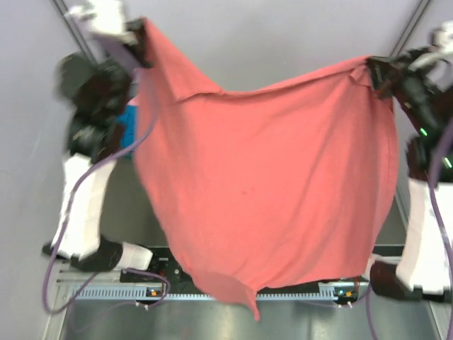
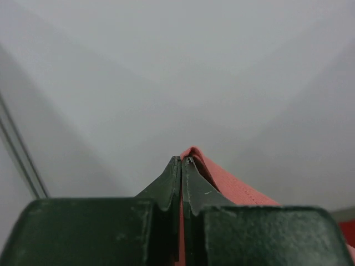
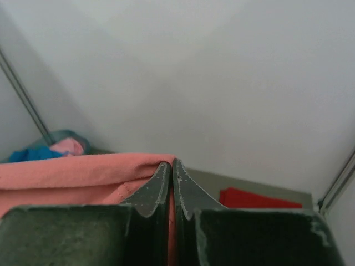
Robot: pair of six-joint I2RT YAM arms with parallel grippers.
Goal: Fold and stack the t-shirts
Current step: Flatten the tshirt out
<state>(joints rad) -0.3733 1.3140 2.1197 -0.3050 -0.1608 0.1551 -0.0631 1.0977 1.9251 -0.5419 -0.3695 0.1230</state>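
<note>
The salmon-coral t-shirt [image 1: 269, 184] hangs spread between both raised arms and fills the middle of the top view. My left gripper [image 1: 141, 44] is shut on its upper left corner; in the left wrist view [image 2: 181, 162] coral cloth [image 2: 233, 188] sits pinched between the jaws. My right gripper [image 1: 373, 71] is shut on the upper right corner; in the right wrist view [image 3: 171, 164] the coral hem [image 3: 83, 169] runs off to the left. A dark red shirt [image 3: 258, 198] lies on the table at the right. A blue shirt [image 3: 25, 154] and a light pink one [image 3: 66, 147] sit at the far left.
The teal basket [image 3: 72, 134] holds the blue and pink shirts; a blue patch [image 1: 127, 127] shows beside the left arm. Metal frame posts [image 1: 71, 21] stand at the back left and back right [image 1: 417, 21]. The hanging shirt hides most of the table.
</note>
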